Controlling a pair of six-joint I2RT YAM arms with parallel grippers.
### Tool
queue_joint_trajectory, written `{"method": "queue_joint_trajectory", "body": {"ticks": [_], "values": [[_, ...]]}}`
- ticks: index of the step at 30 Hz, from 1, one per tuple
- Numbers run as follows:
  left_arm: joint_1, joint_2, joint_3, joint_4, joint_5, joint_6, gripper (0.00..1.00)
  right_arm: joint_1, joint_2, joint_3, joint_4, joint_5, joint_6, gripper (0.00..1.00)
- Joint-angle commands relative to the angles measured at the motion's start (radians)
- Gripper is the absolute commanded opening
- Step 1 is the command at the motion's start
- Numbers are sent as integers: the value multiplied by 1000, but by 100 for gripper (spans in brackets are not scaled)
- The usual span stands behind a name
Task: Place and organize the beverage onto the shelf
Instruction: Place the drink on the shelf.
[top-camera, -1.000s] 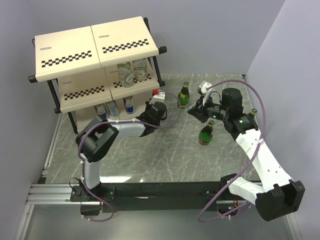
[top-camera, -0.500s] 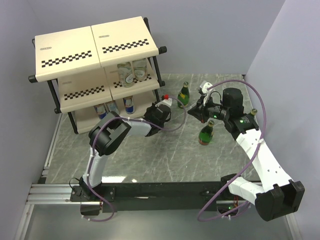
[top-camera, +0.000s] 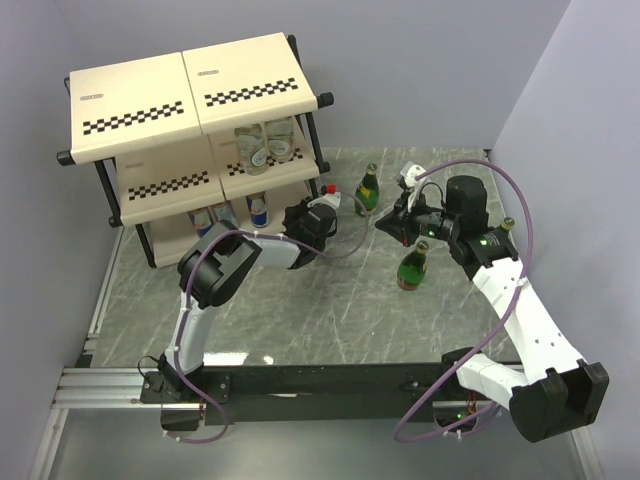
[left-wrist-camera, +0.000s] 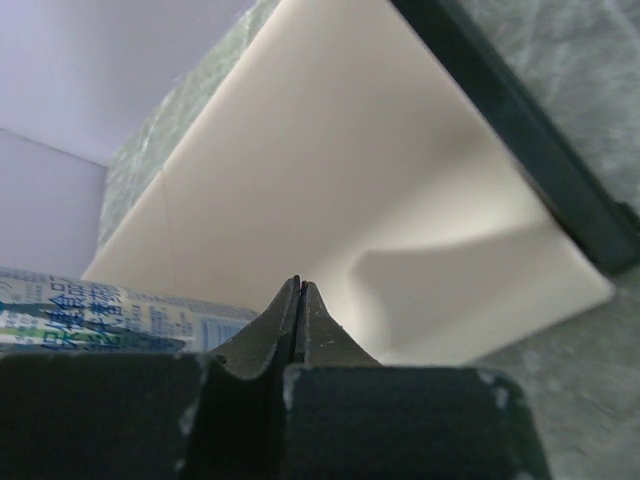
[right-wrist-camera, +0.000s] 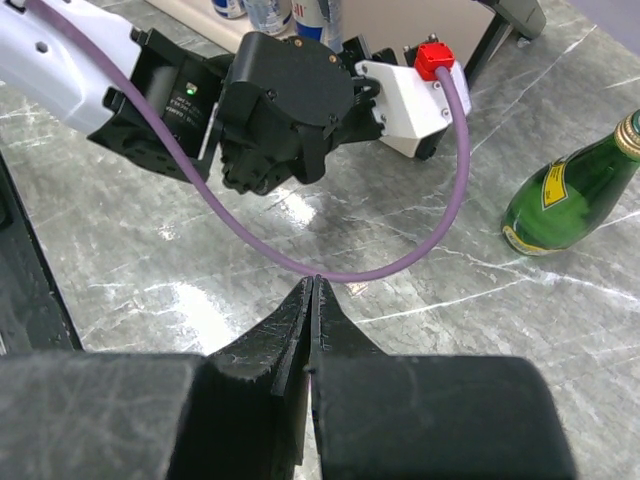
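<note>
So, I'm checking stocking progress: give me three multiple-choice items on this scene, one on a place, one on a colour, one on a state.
1. The clear bottles stand on the shelf's: A top tier; B middle tier; C bottom tier.
2. The tall bottles on the table are: A green; B red; C blue.
3. The left gripper is: A open; B shut, empty; C shut on a can.
B, they sit under the top panel; A, green glass shows; B, its fingers meet, nothing between.

— Where's the overhead camera?
— High over the near edge of the counter (top-camera: 330, 320), looking down toward the shelf (top-camera: 150, 95).
— And the wrist ones?
— Left: close up, a shelf panel just beyond the left fingers (left-wrist-camera: 275, 335). Right: the left arm (right-wrist-camera: 280, 110) ahead of the right fingers (right-wrist-camera: 290, 330), also seen from overhead.
</note>
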Motion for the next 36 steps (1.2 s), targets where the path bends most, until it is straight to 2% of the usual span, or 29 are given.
{"method": "queue_joint_trajectory", "body": {"ticks": [1,11,36], "values": [[12,23,9,76,-35,66,1,-8,-23,4,11,-18,-7,6],[38,41,9,99,-71,127,0,-9,-17,7,6,-24,-5,6],[86,17,-27,55,-83,83,1,-9,-17,9,8,-27,-4,6]]}}
